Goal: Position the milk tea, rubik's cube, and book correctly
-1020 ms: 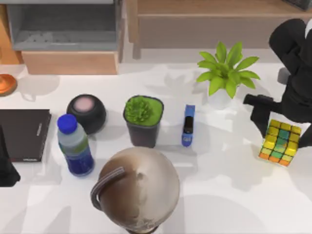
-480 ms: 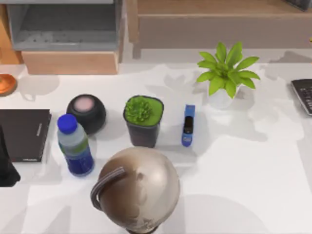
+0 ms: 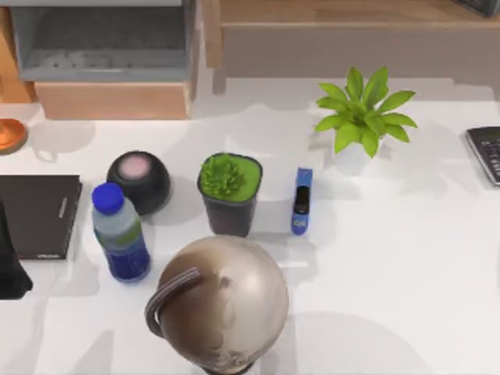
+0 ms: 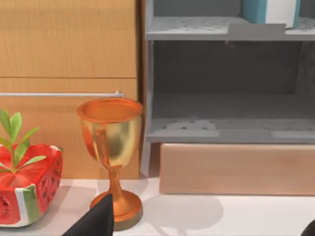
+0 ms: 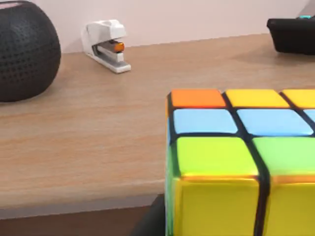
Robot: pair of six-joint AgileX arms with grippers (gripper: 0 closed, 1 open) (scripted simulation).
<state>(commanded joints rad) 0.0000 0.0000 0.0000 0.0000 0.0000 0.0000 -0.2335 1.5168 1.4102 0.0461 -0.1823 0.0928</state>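
Left hand (image 3: pixel 9 269): dark shape parked at top view's left edge; finger state cannot be told. Book (image 4: pixel 270 11): upper right of left wrist view, on a grey shelf (image 4: pixel 197 28). Cube (image 5: pixel 241 162): lower right of right wrist view, above a wooden shelf (image 5: pixel 88 142). Judged light, rigid, slick-faced; grip flat opposite faces. Right hand's grip not discernible.

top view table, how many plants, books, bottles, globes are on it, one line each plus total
plants: 2, the dark pot plant and the white pot plant
books: 1, the black book
bottles: 1, the water bottle
globes: 1, the globe
total: 5
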